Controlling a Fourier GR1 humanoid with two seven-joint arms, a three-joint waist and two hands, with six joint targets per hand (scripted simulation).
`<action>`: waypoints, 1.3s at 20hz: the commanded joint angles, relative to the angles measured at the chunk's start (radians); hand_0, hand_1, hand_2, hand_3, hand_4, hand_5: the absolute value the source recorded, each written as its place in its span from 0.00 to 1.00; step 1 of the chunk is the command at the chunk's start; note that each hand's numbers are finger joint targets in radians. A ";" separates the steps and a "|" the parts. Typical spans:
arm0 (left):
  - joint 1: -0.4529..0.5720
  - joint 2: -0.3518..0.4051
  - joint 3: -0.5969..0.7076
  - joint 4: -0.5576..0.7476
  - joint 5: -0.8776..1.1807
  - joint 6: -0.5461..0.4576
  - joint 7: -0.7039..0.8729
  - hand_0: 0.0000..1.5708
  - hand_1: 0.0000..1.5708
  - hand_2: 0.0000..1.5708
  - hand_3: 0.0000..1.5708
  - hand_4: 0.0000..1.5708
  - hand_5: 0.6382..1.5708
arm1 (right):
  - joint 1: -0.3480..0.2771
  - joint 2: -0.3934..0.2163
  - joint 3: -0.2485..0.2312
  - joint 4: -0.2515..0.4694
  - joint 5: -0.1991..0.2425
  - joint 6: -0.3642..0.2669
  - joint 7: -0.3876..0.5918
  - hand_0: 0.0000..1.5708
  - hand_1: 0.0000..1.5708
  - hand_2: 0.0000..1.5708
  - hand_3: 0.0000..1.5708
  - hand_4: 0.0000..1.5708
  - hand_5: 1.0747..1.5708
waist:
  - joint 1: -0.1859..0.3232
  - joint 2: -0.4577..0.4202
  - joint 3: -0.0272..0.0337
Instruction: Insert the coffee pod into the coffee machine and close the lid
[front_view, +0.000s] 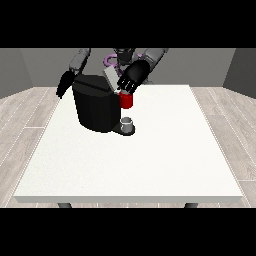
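Note:
The black coffee machine (95, 107) stands on the far left half of the white table (150, 160). Its grey lid (108, 76) is tilted up at the top. The hand at the view's right (133, 76) hovers just above the machine's right front corner, beside the lid. Directly under it is a red thing at the machine (126, 101). A small grey thing (127, 123) sits on the machine's base below that; I cannot tell it for the pod. The hand at the view's left (64, 84) hangs behind the machine's left side, fingers relaxed and holding nothing.
The robot's torso (120, 56) is behind the table's far edge. Wooden floor surrounds the table. The near and right parts of the tabletop are bare white surface.

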 joint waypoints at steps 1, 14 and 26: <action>-0.020 0.046 -0.029 0.001 -0.045 0.010 -0.027 0.77 0.77 0.78 0.72 0.00 1.00 | -0.012 0.000 0.006 -0.003 0.025 -0.026 -0.030 0.00 0.00 0.00 0.00 0.09 1.00 | -0.003 0.039 0.0001; 0.006 0.000 -0.024 0.012 -0.069 0.130 -0.070 0.71 0.71 0.71 0.62 0.00 1.00 | -0.025 -0.010 -0.005 -0.006 0.003 -0.002 -0.001 0.00 0.00 0.00 0.00 0.00 1.00 | -0.012 0.073 0.0000; -0.034 0.090 0.004 0.036 -0.076 0.136 -0.162 0.80 0.80 0.77 0.60 0.00 1.00 | -0.046 -0.007 0.020 -0.030 0.036 -0.020 0.015 0.00 0.00 0.00 0.00 0.14 1.00 | -0.031 0.107 -0.0003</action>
